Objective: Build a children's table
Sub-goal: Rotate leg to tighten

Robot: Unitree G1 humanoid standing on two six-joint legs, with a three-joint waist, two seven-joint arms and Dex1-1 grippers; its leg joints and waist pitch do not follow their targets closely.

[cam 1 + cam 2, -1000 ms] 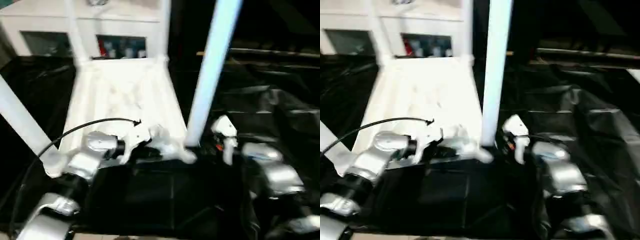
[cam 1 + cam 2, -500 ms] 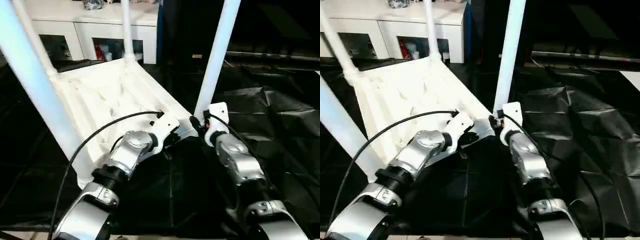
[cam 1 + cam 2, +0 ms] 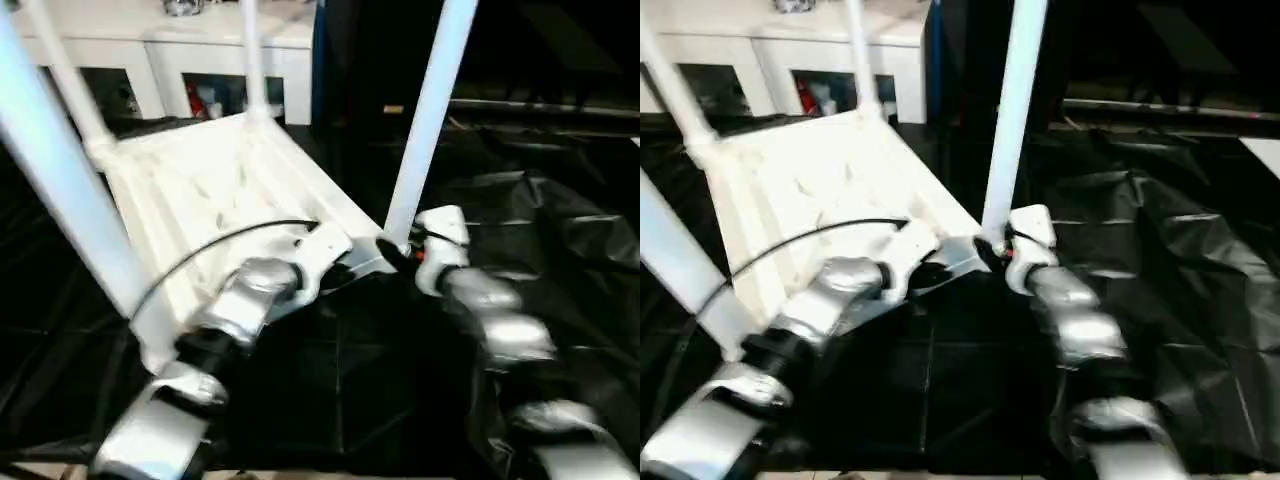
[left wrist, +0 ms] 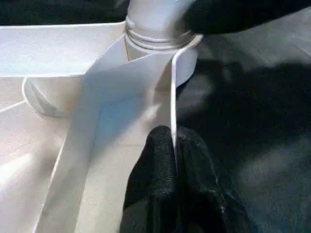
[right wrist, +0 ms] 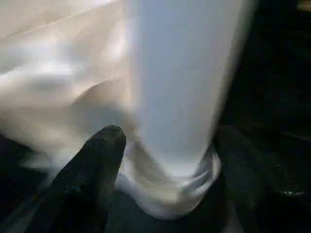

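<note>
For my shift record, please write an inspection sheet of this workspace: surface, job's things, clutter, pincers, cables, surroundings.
Surface: work table under a wrinkled black cover.
Job's things: children's table lies upside down, tilted; four white legs stand up from its corner sockets.
Clutter: nothing seen.
Pincers: left pincer shut on the thin edge wall of the tabletop near a corner socket; right pincer open, one finger on each side of the near leg at its base.
Cables: black cable arcs over the left forearm.
Surroundings: white glass-door cabinet behind.
</note>
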